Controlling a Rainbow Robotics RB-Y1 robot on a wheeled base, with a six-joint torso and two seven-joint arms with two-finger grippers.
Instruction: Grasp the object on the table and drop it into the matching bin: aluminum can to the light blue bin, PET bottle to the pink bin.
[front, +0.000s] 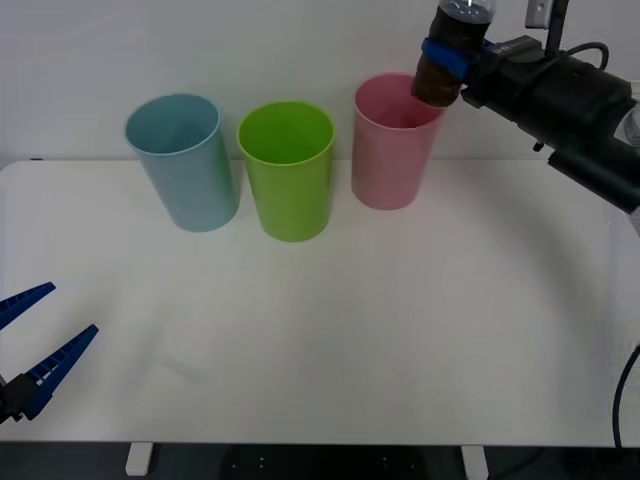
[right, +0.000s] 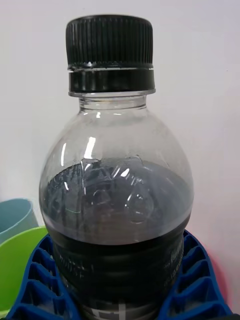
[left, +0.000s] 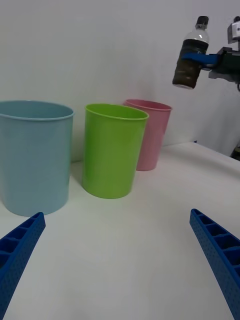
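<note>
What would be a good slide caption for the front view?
Right gripper holds the PET bottle above the pink bin; left gripper waits open at the table's left edge.

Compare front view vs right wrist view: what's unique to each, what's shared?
Front only: the white table, the pink bin in full, the left hand open, low by the table's near left edge, and the bottle hanging above the pink bin's rim.
Right wrist only: the bottle's ribbed black cap and liquid level up close.
Both: the right hand shut on the bottle, plus the green bin and blue bin.
</note>
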